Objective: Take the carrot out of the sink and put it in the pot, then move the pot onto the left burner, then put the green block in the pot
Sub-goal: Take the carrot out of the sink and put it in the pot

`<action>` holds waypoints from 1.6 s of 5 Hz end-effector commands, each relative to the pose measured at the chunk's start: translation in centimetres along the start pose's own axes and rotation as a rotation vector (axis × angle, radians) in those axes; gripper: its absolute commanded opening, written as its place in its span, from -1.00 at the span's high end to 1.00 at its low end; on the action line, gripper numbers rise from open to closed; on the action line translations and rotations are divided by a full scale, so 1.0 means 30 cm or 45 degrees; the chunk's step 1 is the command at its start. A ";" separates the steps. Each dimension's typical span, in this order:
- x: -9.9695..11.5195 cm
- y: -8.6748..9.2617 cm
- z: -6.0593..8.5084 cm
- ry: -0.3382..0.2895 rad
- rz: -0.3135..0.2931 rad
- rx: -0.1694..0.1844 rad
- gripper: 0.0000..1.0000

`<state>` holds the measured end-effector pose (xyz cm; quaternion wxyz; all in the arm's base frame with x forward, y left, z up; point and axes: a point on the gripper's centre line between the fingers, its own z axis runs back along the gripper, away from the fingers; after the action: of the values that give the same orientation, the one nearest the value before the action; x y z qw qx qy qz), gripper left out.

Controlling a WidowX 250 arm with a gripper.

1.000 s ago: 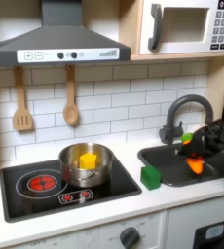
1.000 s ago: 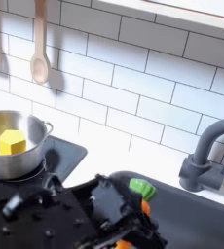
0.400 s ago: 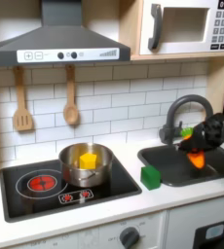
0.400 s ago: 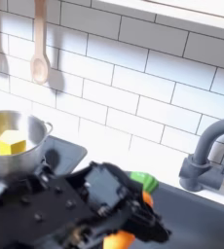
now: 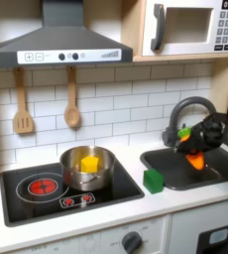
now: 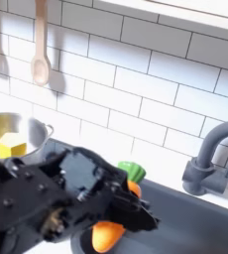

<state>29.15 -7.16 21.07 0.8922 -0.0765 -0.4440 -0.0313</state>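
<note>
My gripper is shut on the orange carrot, which hangs green tip up above the dark sink. In the second exterior view the black gripper looms in front, its body hiding the middle of the carrot. The steel pot stands on the right half of the black stovetop with a yellow block inside. To the first exterior view's left of it lies the red-ringed left burner, bare. The green block rests on the counter between stovetop and sink.
The arched dark faucet rises just behind the gripper. Two wooden utensils hang on the tiled wall under the range hood. A microwave is mounted at the upper right. The pot and faucet flank the arm.
The gripper has risen out of the sink with the carrot and shifted toward the first exterior view's left. Pot, yellow block and green block have stayed put.
</note>
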 end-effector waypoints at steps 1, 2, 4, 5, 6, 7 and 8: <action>0.023 0.094 0.011 -0.014 0.083 0.025 1.00; 0.045 0.153 0.021 -0.029 0.116 0.040 1.00; 0.073 0.232 0.033 -0.051 0.170 0.060 1.00; 0.084 0.263 0.029 -0.055 0.195 0.068 1.00; 0.088 0.291 0.025 -0.049 0.213 0.078 1.00; 0.102 0.330 0.017 -0.050 0.238 0.083 1.00; 0.115 0.373 0.002 -0.042 0.266 0.092 1.00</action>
<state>32.57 3.91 22.41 0.8867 -0.0908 -0.4464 0.0788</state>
